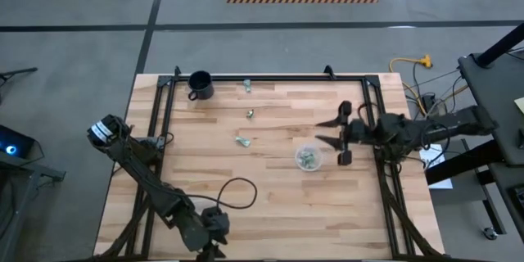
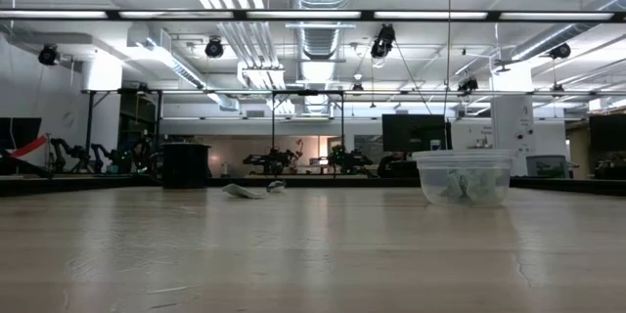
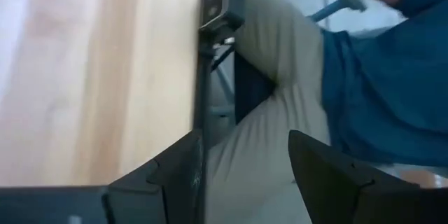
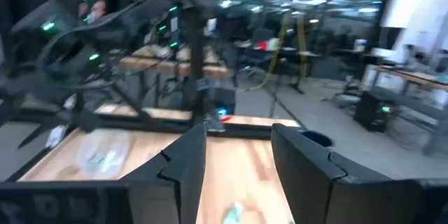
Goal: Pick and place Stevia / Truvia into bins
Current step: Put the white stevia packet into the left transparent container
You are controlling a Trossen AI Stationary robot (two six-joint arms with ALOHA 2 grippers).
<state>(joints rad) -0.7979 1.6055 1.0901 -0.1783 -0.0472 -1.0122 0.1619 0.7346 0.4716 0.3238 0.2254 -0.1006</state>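
A: Since the overhead camera takes in everything, start there. Where do the arms sit?

B: From above, the right gripper (image 1: pixel 342 137) hangs over the table (image 1: pixel 270 213) near its right edge, just beside the round clear bin (image 1: pixel 309 158), fingers parted with nothing between them. I'd judge it is placed there because the bin is the drop point. The left gripper (image 1: pixel 214 241) is folded back at the table's near edge, close beside another clear bin, apparently on the move.

A: And the packets?

B: Three loose Stevia packets (image 1: pixel 243 141) lie in a rough line across the middle, running toward the far edge, where a black mug (image 1: pixel 199 85) stands. They look like tiny pale scraps. More pale green-and-white ones already sit inside the round bin.

A: What does the table-level camera add?

B: The bin (image 2: pixel 465 178) stands upright on the right, clear enough that crumpled greenish packets show through its wall. A flat packet (image 2: pixel 243 192) lies farther back, and the mug (image 2: pixel 185 166) is a dark block behind it.

A: The left wrist?

B: Its dark fingers (image 3: pixel 178 175) stand apart, empty, pointing past the table's edge toward a person in a blue top and tan trousers (image 3: pixel 280 112).

A: The right wrist?

B: Its fingers (image 4: pixel 189 157) are also spread and empty, with one packet (image 4: pixel 233 213) on the wood between them and the other clear bin (image 4: pixel 103 152) off to the side.
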